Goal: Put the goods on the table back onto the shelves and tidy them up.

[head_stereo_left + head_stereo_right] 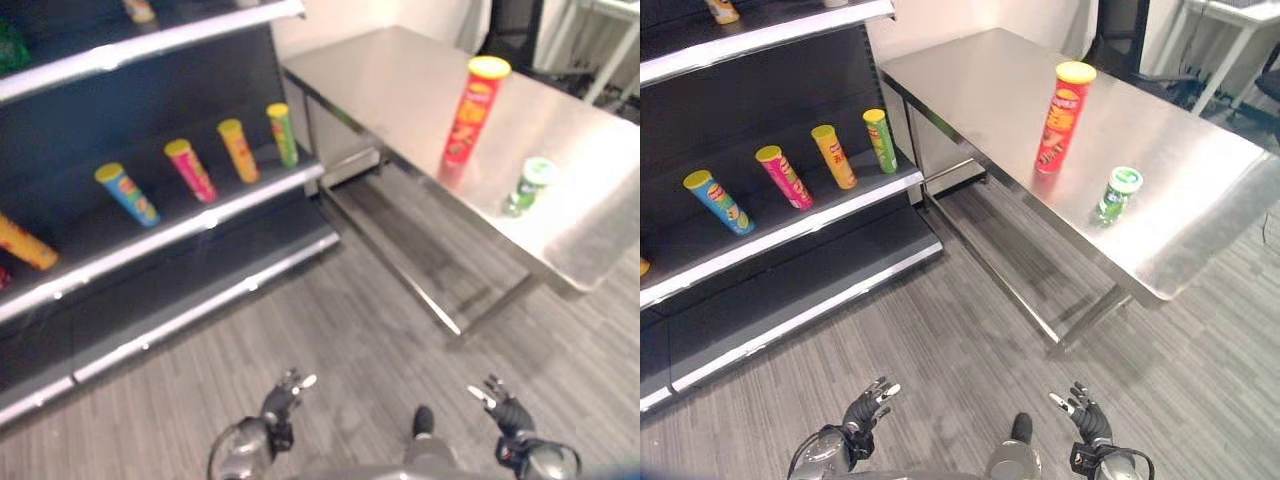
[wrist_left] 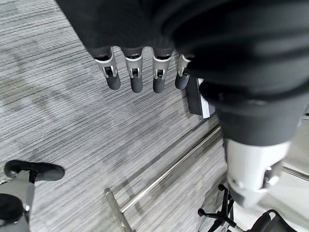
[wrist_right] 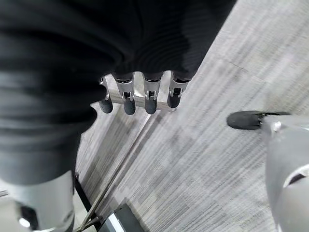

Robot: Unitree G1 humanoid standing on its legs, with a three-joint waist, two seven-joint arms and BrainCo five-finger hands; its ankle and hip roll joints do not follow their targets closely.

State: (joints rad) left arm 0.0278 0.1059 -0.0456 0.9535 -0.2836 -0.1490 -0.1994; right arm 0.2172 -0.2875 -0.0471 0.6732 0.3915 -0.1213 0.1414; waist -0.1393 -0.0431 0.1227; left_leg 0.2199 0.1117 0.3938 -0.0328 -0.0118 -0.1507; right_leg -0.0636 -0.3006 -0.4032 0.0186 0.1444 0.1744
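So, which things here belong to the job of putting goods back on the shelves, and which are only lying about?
For the job:
- tall red can, upright on the table
- small green can, upright beside it
- shelf
- left hand and right hand, both open and holding nothing

Already shelved:
- blue can
- pink can
- two orange cans
- green can

The shelves stand on the left and the bench on the right, with open floor between and in front of them. On the bench a tall can stands upright near the middle, and a short can stands just beside it, nearer the front edge. Several cans lean in a row on the middle shelf. Both hands, left hand and right hand, hang low over the floor, well apart from bench and shelves.
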